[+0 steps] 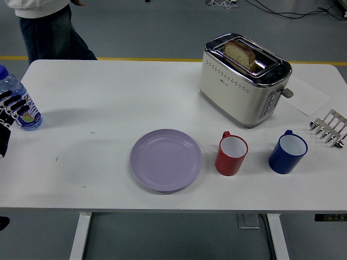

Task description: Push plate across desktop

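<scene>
A lilac plate [165,159] lies flat on the white table [108,108], near the front edge and a little left of centre. My left hand [12,104] shows only at the far left edge of the picture, fingers spread and holding nothing, just in front of a water bottle [19,103]. It is well to the left of the plate and apart from it. My right hand is out of view.
A red mug [231,154] stands right beside the plate, a blue mug [287,152] further right. A cream toaster [244,78] with bread in it sits at the back right, a metal rack [328,128] at the right edge. A person [46,27] stands at the far left corner.
</scene>
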